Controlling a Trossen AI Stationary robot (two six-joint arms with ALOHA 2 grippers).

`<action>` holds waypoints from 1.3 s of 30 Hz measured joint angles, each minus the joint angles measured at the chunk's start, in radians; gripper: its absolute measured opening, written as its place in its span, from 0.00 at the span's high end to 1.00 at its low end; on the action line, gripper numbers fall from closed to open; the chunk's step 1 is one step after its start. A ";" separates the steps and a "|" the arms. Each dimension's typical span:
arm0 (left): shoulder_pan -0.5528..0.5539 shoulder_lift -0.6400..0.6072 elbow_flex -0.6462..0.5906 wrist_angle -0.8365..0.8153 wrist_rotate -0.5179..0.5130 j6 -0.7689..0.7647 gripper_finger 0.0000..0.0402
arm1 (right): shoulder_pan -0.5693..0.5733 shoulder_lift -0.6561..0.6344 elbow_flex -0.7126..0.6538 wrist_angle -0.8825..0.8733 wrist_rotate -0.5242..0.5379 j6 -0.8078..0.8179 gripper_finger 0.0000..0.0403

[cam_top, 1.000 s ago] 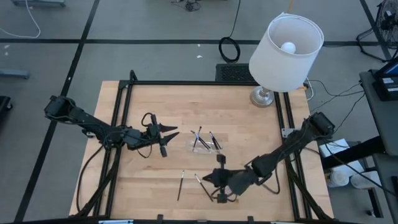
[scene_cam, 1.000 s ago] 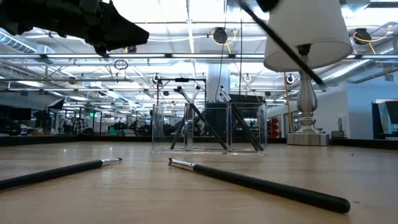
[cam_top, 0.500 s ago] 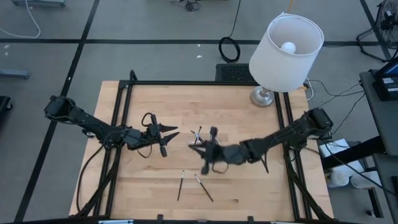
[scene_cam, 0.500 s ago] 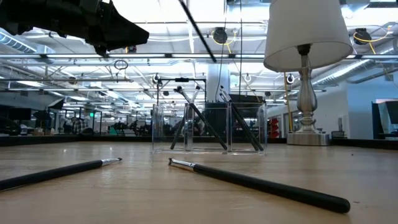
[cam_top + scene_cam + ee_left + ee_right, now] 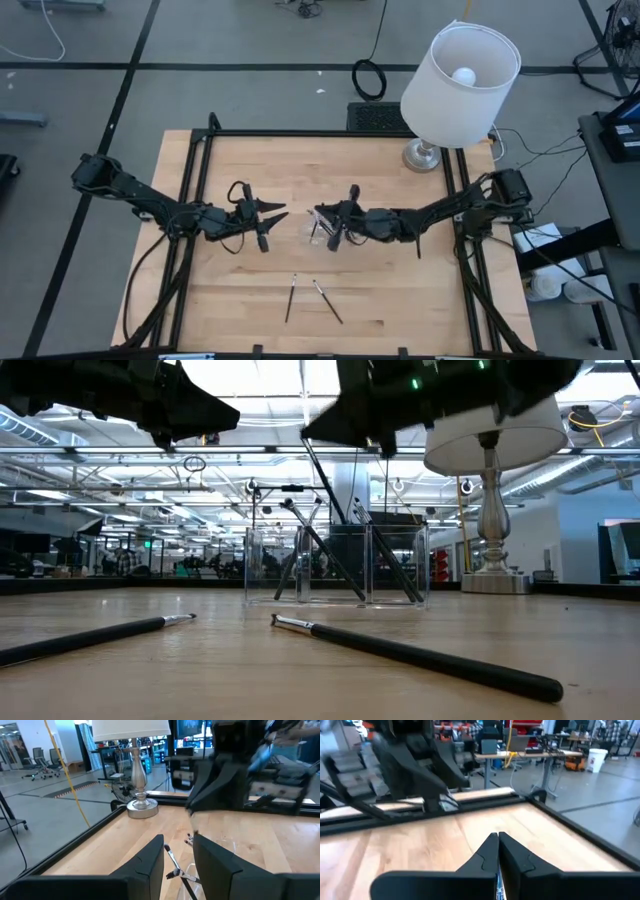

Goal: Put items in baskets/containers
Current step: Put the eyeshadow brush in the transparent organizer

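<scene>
Pale wood table (image 5: 400, 290), high view: right gripper (image 5: 327, 222) reaches in over the clear tray (image 5: 318, 236) at mid-table, w/ sticks standing in it; left gripper (image 5: 272, 222) hovers just beside the tray, fingers apart, holding nothing. Two loose sticks (image 5: 290, 297) lie near the front edge, well apart from the tray; white lamp (image 5: 458, 75) at the back-right corner. Low view: tray (image 5: 335, 565) holds several leaning sticks; right gripper (image 5: 345, 430) is above it w/ a thin stick (image 5: 322, 485) slanting down from it; two sticks (image 5: 410, 652) flat on the wood up front. Left wrist: its fingers (image 5: 150, 862) stand parted, tray sticks (image 5: 175, 865) between. Right wrist: fingers (image 5: 490, 852) pressed together, a thin stick (image 5: 497, 887) pinched between.
</scene>
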 joint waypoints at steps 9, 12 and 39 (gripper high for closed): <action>0.001 0.000 0.000 0.003 0.000 0.000 0.71 | -0.003 0.005 -0.096 0.074 0.000 0.069 1.00; 0.001 0.000 0.000 0.004 -0.001 -0.001 0.71 | -0.001 0.036 -0.096 0.088 0.000 0.071 1.00; 0.024 0.000 0.000 0.007 -0.003 -0.048 0.71 | 0.017 0.133 -0.081 0.248 -0.097 0.011 0.75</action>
